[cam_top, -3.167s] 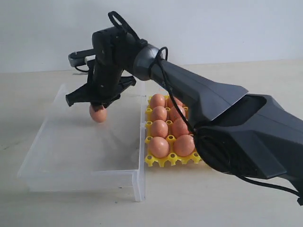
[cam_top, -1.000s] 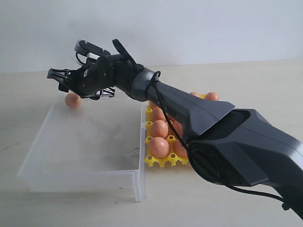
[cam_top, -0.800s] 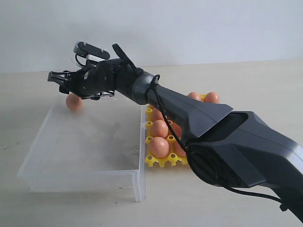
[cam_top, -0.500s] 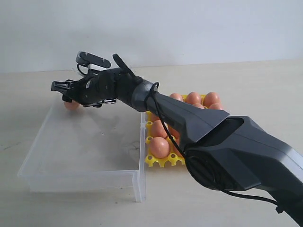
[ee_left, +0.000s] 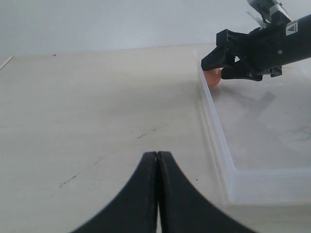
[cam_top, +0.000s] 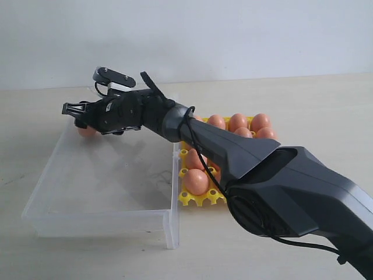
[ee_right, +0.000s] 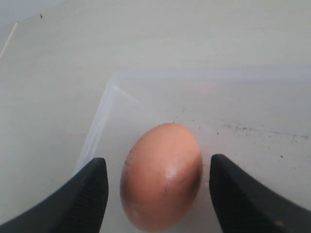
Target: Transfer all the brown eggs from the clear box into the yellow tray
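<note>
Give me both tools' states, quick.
Left tool: closed, empty.
Right tool: open, straddling a brown egg in the clear box, not gripping it.

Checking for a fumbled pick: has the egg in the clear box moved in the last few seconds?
Yes. The egg shifted left along the far wall of the clear box into its far left corner.

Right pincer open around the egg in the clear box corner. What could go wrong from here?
1. The egg lies close to a corner of the clear box; a finger of the open right pincer could catch the wall and shove the box.
2. The egg is loose between the jaws; uneven contact may roll it away.
3. The arm stretches over the yellow tray; pulling back low could knock the eggs seated there.
</note>
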Available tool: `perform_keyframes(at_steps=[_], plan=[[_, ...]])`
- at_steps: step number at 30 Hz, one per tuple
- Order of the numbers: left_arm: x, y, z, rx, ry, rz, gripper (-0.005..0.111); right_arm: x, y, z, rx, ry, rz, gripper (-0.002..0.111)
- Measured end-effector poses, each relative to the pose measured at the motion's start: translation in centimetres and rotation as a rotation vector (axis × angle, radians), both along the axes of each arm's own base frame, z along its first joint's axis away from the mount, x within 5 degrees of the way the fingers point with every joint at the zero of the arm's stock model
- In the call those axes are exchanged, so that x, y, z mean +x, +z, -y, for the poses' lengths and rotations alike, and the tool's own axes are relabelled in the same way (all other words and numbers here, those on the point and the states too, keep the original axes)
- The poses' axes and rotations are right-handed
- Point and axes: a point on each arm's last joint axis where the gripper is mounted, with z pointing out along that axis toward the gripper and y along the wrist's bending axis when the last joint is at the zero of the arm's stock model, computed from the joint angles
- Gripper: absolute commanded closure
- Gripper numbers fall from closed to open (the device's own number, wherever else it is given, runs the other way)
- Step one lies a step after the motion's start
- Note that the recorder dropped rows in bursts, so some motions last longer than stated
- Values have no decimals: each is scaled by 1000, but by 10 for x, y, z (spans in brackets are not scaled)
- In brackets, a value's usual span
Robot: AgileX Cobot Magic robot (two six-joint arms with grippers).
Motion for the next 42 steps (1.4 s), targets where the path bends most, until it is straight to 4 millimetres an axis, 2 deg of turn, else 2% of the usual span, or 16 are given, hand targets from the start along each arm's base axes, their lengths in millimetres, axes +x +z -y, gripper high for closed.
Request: perform_keyframes(at_steps=[6,14,18,24,27,31,35,37,39,42], plan=[[0,0,0,0,0,0,107,-2,-9,-2,16,10,-10,62],[0,0,0,0,0,0,107,-2,-10,-3,8,33,6,108],[0,0,0,0,0,0,107,-5,-9,-2,-68,116,50,108],[0,0,0,0,0,0,107,-13,8,-1,-279,391,207,108],[0,0,0,0,0,0,107,-23,13,-1,-327,480,156,108],[0,0,0,0,0,0,107,-38,35,6,-382,553,45,108],[0,0,0,0,0,0,107,-54,65,28,-436,559,-17,108],[0,0,0,0,0,0,107,-68,69,46,-491,563,-62,108],[0,0,0,0,0,0,107,-90,88,79,-570,544,-35,108],[0,0,0,0,0,0,107,-122,108,126,-592,452,149,108]])
